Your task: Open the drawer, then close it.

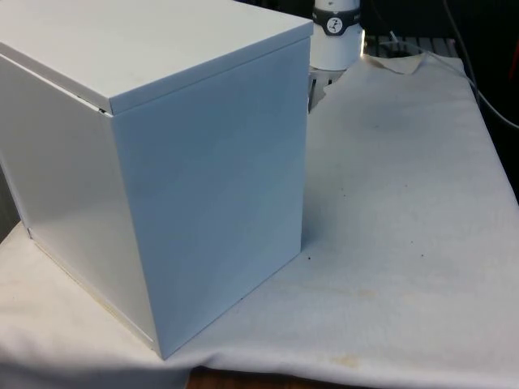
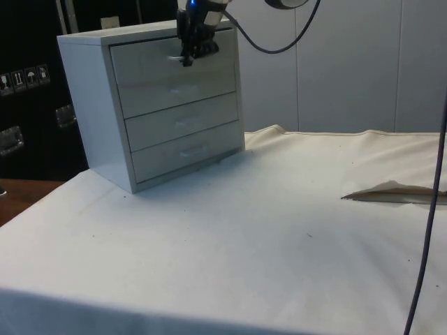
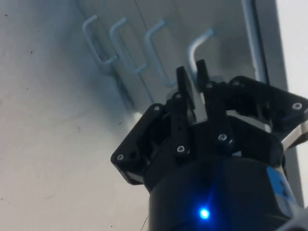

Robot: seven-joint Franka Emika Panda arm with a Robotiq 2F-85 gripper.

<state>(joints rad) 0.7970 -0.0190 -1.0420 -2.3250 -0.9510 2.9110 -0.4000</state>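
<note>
1. The top drawer [image 2: 171, 66] of the chest [image 2: 150, 105], at the upper left of the side view, is shut, its handle [image 3: 198, 48] held between the nearly closed fingers of the gripper [image 2: 190, 57].
2. A slanted pull could slip the thin handle out, or drag the chest across the table [image 2: 279, 230].
3. All the drawers are closed; their contents cannot be seen.

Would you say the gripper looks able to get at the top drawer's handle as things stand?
Probably yes. The gripper is already at the top drawer's handle on the chest of drawers, its jaws close together about the handle, and nothing stands between them.
</note>
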